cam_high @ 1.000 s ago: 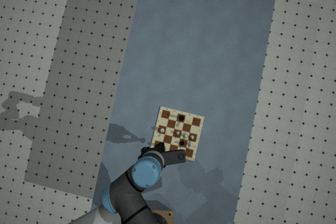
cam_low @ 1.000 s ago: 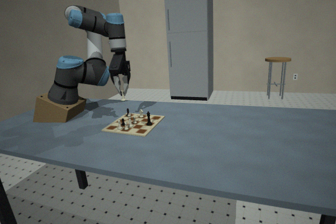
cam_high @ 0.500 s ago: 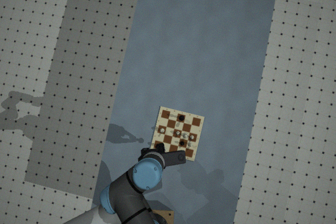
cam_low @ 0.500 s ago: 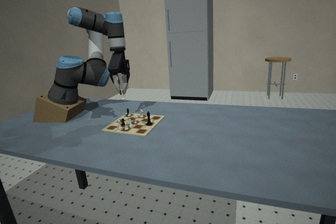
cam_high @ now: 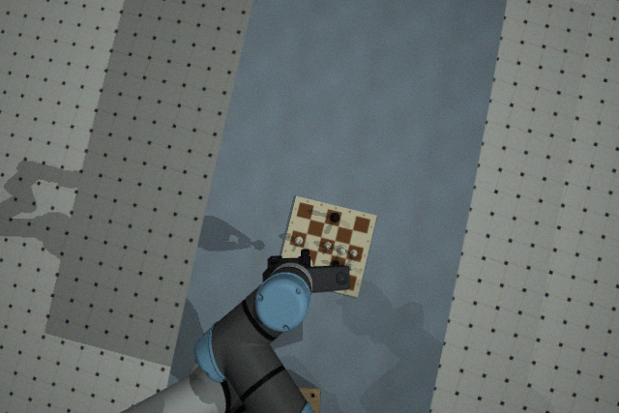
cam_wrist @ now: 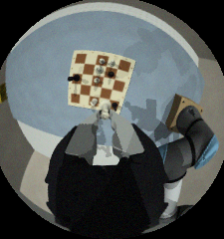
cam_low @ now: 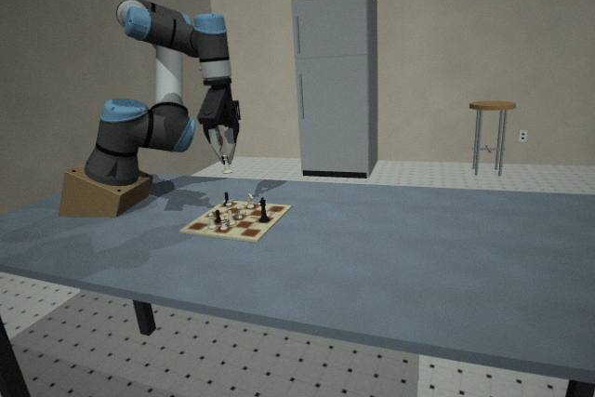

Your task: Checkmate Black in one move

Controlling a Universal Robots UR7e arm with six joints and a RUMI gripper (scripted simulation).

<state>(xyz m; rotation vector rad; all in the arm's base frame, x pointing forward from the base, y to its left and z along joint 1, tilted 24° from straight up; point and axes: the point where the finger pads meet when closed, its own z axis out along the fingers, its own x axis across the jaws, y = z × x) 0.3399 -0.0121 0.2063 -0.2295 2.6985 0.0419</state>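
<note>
The chessboard [cam_high: 370, 233] [cam_low: 249, 232] [cam_wrist: 81, 59] lies on the table. My gripper [cam_low: 225, 159] [cam_wrist: 105, 110] is shut on a white piece [cam_low: 227, 168] [cam_wrist: 106, 107], held upright well above the table, near the board's arm-side edge; its type is unclear. The arm hides it in the top view. A tall black king [cam_high: 334, 217] [cam_low: 263, 212] [cam_wrist: 76, 78] stands near the far edge. A tall white piece [cam_high: 341, 250] [cam_low: 230, 216] [cam_wrist: 100, 71] stands among smaller white pieces and a black piece [cam_low: 218, 216] [cam_wrist: 111, 74]. A white knight-like piece [cam_high: 298, 240] [cam_low: 250, 201] [cam_wrist: 95, 102] stands apart.
Another black piece [cam_low: 226, 199] [cam_wrist: 114, 106] stands on the board close to the held piece in the wrist view. The arm's wooden base [cam_low: 91, 198] [cam_wrist: 176, 112] is beside the board. A fridge and a stool stand beyond the table.
</note>
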